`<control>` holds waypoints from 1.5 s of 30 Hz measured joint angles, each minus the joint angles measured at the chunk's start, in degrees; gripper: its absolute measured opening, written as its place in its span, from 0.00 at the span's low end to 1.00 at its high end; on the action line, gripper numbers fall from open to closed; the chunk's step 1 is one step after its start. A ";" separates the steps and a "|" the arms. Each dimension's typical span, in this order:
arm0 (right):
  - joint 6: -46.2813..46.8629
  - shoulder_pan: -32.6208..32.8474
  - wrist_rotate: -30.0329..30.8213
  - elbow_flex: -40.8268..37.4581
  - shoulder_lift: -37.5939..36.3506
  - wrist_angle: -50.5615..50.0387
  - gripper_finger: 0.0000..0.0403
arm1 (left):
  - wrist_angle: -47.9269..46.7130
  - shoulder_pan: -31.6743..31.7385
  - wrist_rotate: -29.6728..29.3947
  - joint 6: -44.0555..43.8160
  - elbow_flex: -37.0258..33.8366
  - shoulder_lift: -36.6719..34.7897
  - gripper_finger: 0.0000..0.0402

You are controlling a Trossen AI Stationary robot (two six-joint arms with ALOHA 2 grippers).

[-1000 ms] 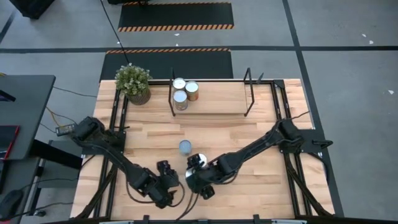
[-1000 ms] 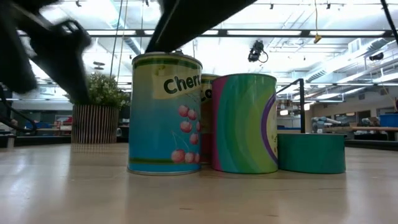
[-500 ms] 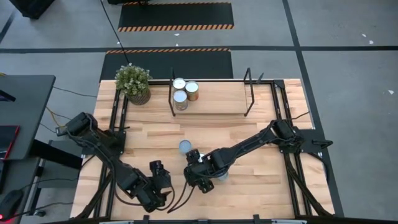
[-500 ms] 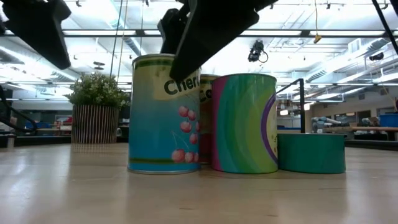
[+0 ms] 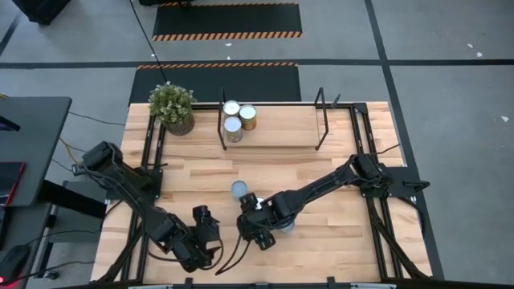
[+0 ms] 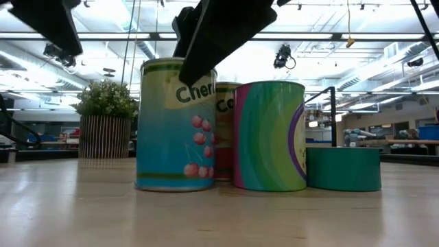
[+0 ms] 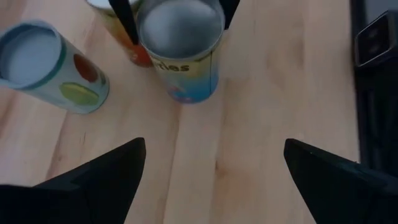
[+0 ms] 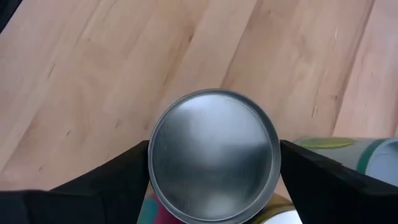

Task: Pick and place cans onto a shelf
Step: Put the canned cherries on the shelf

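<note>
Eight cans are showing in all. Three are standing close together at the left end of the shelf (image 5: pixel 281 132), beside the potted plant (image 5: pixel 173 106). The other five are sitting in a cluster on the counter (image 5: pixel 337 172) toward its front edge.

Seen from counter level, four of them are lining up as a cherry can (image 6: pixel 175 123), a second can (image 6: pixel 226 103) half hidden behind it, a rainbow-striped can (image 6: pixel 269 134) just beside, and a short teal tin (image 6: pixel 343 168) touching the striped one.

The right tool (image 8: pixel 214 165) is coming down over the cherry can, and its two dark fingers (image 8: pixel 124 171) are pressing against opposite sides of the can's silvery top, pinching it. The can is still sitting low at the counter, in among the front cluster.

The left tool (image 7: pixel 214 155) is hanging well above the counter near the front, a little to the left of the cluster, with its fingers spread wide and holding nothing. It is facing the cherry can.
</note>
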 joint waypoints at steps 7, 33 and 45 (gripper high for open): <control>-0.33 0.00 -0.04 2.87 -1.00 -1.73 0.82 | -0.19 -0.55 -0.44 -1.18 0.00 -3.41 0.97; -8.66 -26.13 -1.70 7.64 -14.99 -12.05 0.83 | 0.84 2.91 -12.37 16.11 0.00 -4.12 0.97; -9.54 -40.18 -5.37 -0.92 -14.92 -8.07 0.83 | 27.19 10.77 -7.68 37.67 -10.50 -4.23 0.92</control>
